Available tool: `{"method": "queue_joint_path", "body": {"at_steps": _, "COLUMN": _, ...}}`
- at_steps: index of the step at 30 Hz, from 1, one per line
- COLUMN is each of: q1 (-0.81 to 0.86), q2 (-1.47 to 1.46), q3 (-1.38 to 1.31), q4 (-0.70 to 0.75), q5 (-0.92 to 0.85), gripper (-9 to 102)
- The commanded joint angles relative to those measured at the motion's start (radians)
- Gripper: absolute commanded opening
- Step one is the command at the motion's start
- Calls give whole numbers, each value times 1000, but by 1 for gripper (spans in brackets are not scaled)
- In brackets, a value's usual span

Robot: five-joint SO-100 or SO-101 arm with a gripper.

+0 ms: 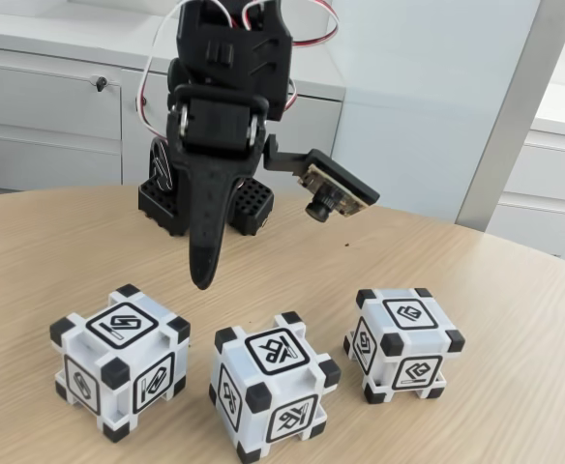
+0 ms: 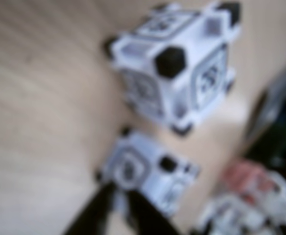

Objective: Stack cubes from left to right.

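Three white cubes with black corner blocks sit in a row on the round wooden table (image 1: 41, 242), none stacked, each apart from its neighbours. In the fixed view the black gripper (image 1: 202, 275) hangs tip-down above the table, holding nothing. Its fingers (image 1: 205, 217) taper to a single point there, so they look pressed together. The blurred wrist view shows two dark prongs (image 2: 106, 210) with a thin pale sliver between them near the bottom edge, so a slight gap cannot be ruled out.

In the fixed view the left cube (image 1: 120, 360) lies below and left of the fingertips, nearer the camera. The middle cube (image 1: 275, 383) lies below and a little right of the tips, also nearer the camera. The right cube (image 1: 403, 343) stands well to the right of the fingers.

In the wrist view one cube (image 2: 145, 174) sits just beyond the finger ends, apparently not touching them. A second cube (image 2: 177, 61) lies farther out past it. Which cubes these are cannot be told from the blur.

A small camera (image 1: 329, 193) juts from the arm to the right of the fingers. White cabinets (image 1: 50, 106) stand behind the table.
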Motion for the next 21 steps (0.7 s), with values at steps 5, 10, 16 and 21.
{"method": "queue_joint_path", "body": {"at_steps": 5, "q1": -5, "q2": 55, "q3": -5, "q4": -2, "q5": -5, "gripper": 0}}
{"method": "queue_joint_path", "body": {"at_steps": 10, "q1": -5, "q2": 55, "q3": -5, "q4": -2, "q5": -5, "gripper": 0}}
{"method": "queue_joint_path", "body": {"at_steps": 16, "q1": -3, "q2": 55, "q3": -5, "q4": -2, "q5": 12, "gripper": 0}}
{"method": "queue_joint_path", "body": {"at_steps": 21, "q1": -5, "q2": 55, "q3": -5, "q4": -3, "q5": 5, "gripper": 0}}
